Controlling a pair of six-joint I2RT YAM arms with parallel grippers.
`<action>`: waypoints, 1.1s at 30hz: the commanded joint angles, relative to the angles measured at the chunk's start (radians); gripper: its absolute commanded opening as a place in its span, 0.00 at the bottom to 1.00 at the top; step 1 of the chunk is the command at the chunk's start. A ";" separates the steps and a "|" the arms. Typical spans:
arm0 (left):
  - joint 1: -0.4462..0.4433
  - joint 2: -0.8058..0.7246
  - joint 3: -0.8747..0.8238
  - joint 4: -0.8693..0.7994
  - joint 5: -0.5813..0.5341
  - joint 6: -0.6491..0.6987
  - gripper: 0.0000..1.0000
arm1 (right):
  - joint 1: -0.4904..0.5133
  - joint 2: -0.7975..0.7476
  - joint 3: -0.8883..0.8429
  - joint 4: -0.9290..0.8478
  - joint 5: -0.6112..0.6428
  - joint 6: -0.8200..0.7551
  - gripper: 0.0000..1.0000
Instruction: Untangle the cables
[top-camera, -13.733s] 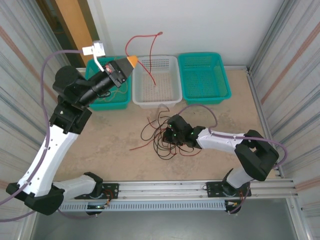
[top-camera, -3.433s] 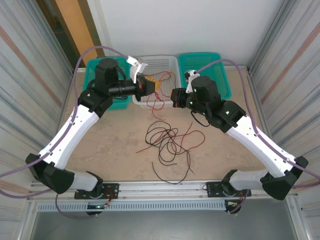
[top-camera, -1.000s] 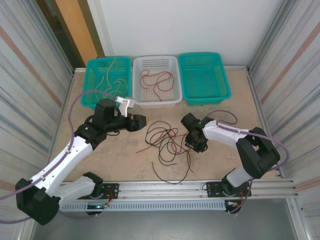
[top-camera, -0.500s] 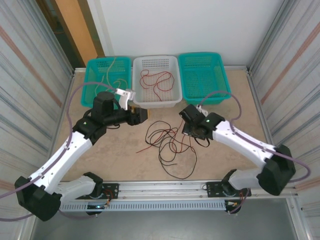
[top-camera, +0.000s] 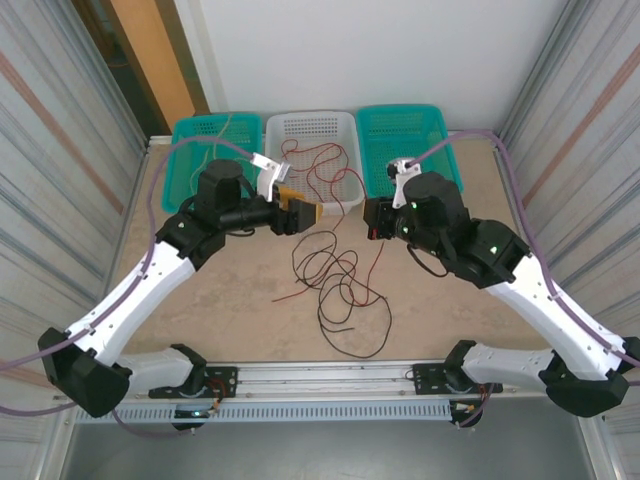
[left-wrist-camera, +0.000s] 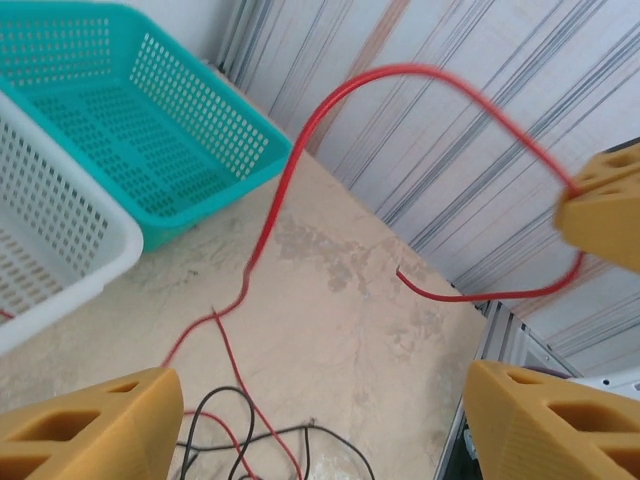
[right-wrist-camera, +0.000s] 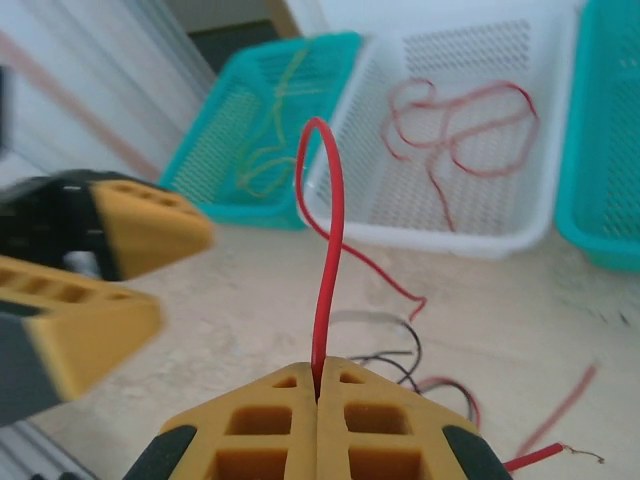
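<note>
- Your top view is bright and even; the light is soft and white, with no glare on the table (top-camera: 200, 310).
- Shadows are faint.
- The walls (top-camera: 50, 150) lean outward at the edges.
- On your right wrist, the red cable (right-wrist-camera: 325, 280) is crisp, while the baskets (right-wrist-camera: 470, 150) are soft and the left gripper (right-wrist-camera: 186, 277) is blurred.
- On your left wrist, the near fingers (left-wrist-camera: 100, 425) are soft-edged.

**Camera layout: one fixed overhead, two wrist-mounted.**
Top camera sits high behind the arm bases, angled down and forward across the table (top-camera: 230, 310) to the baskets (top-camera: 312, 116) at the far wall; widest coverage. Left wrist camera looks low and close through the left gripper (left-wrist-camera: 325, 390), rightward to the teal basket (left-wrist-camera: 210, 195). Right wrist camera looks close over the right gripper (right-wrist-camera: 318, 395) toward the white basket (right-wrist-camera: 450, 235). Both wrist views share that basket, the red cable (right-wrist-camera: 325, 290) and the opposite gripper.
</note>
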 joint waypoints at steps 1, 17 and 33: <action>-0.005 0.027 0.054 0.047 0.024 0.044 0.77 | 0.025 0.019 0.095 0.021 -0.081 -0.109 0.00; -0.033 0.082 0.225 0.092 -0.020 0.071 0.02 | 0.098 0.002 0.229 0.055 -0.052 -0.176 0.00; 0.009 0.119 0.477 -0.148 -0.275 -0.199 0.00 | 0.175 -0.001 -0.015 0.152 0.073 -0.040 0.70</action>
